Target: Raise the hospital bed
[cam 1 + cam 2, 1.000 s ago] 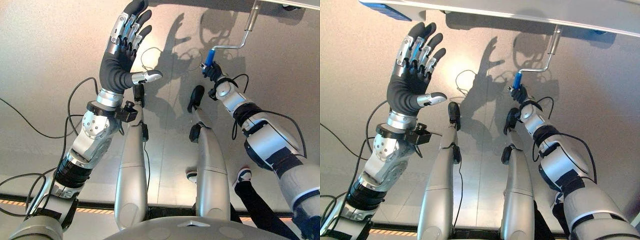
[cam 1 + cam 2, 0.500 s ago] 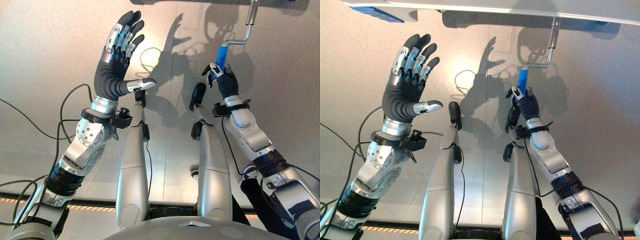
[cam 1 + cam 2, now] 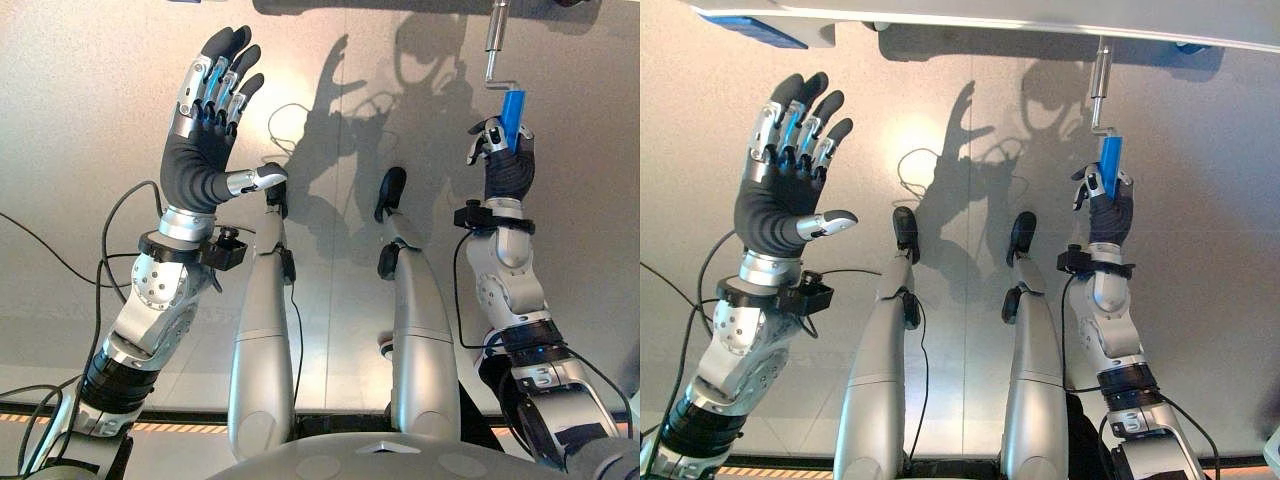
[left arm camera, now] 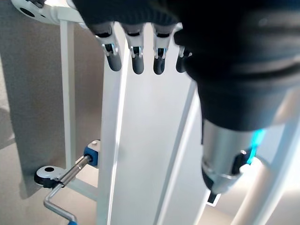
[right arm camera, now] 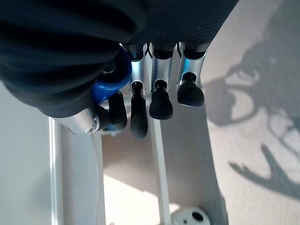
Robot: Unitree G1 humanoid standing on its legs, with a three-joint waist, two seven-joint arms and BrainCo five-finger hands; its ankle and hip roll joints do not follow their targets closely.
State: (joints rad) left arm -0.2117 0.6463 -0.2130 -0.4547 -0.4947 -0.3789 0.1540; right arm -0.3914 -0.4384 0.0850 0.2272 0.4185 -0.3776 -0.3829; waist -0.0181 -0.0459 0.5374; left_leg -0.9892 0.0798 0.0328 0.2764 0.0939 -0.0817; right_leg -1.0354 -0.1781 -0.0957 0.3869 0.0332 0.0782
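Observation:
The bed's crank hangs from the bed frame [image 3: 990, 14] at the top right: a metal crank shaft [image 3: 1099, 85] ending in a blue handle [image 3: 1110, 165]. My right hand [image 3: 1108, 212] is shut on the blue handle [image 3: 513, 115], arm stretched up to it. In the right wrist view its fingers [image 5: 157, 101] curl round the blue handle [image 5: 114, 80]. My left hand [image 3: 205, 135] is raised at the left, open, holding nothing. Its wrist view looks past straight fingers [image 4: 136, 58] at the bed's white frame bars [image 4: 112, 140] and the crank [image 4: 61, 185].
Grey floor lies below the bed's edge. A blue corner piece [image 3: 752, 28] marks the frame's left end. The toe of a person's white shoe [image 3: 383, 349] shows on the floor low between my arms.
My right hand has swung the blue handle rightward and upward round the crank's axis, its arm straightening under it. My left hand has drifted slightly left, still open.

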